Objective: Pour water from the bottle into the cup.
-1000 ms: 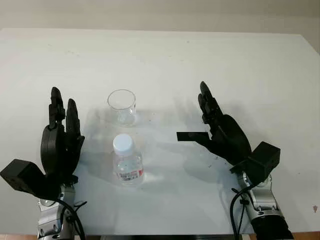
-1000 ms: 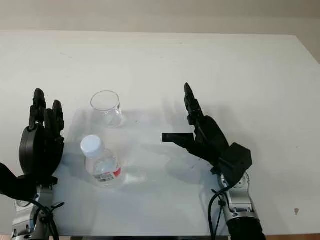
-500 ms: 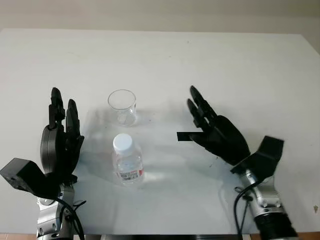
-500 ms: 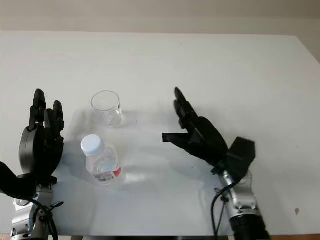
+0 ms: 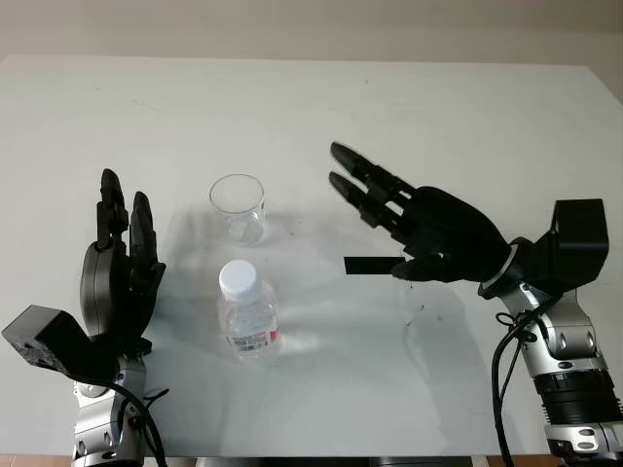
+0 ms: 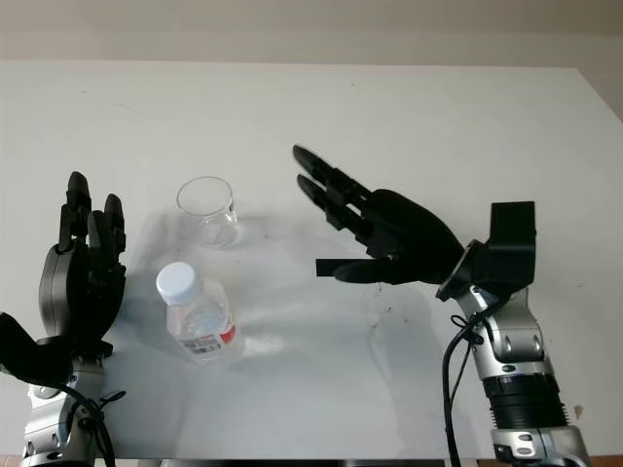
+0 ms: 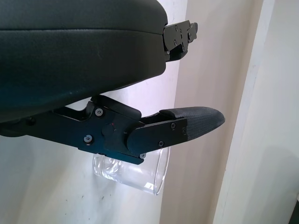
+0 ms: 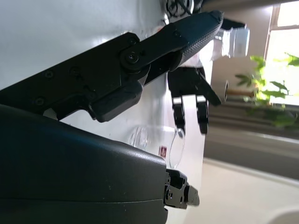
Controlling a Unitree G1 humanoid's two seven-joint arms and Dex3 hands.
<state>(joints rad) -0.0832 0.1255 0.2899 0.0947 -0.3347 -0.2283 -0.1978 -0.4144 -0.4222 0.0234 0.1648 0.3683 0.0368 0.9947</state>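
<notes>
A clear plastic water bottle (image 5: 248, 313) with a white cap and a red label stands upright on the white table (image 5: 311, 107). An empty clear cup (image 5: 238, 207) stands just behind it. My right hand (image 5: 370, 224) hovers open to the right of both, palm facing them, its fingers level with the cup and a hand's width from it. My left hand (image 5: 122, 263) is open and upright, left of the bottle. The left wrist view shows the cup (image 7: 135, 176) beyond a finger (image 7: 187, 126).
The table's far edge meets a beige wall. A short black strip (image 5: 370, 265) shows at the right hand's thumb. In the right wrist view, the left hand (image 8: 191, 91) stands beyond the cup (image 8: 176, 145).
My right hand has lifted and swung left toward the cup and bottle, turning its palm toward them. The left hand, bottle and cup have stayed put.
</notes>
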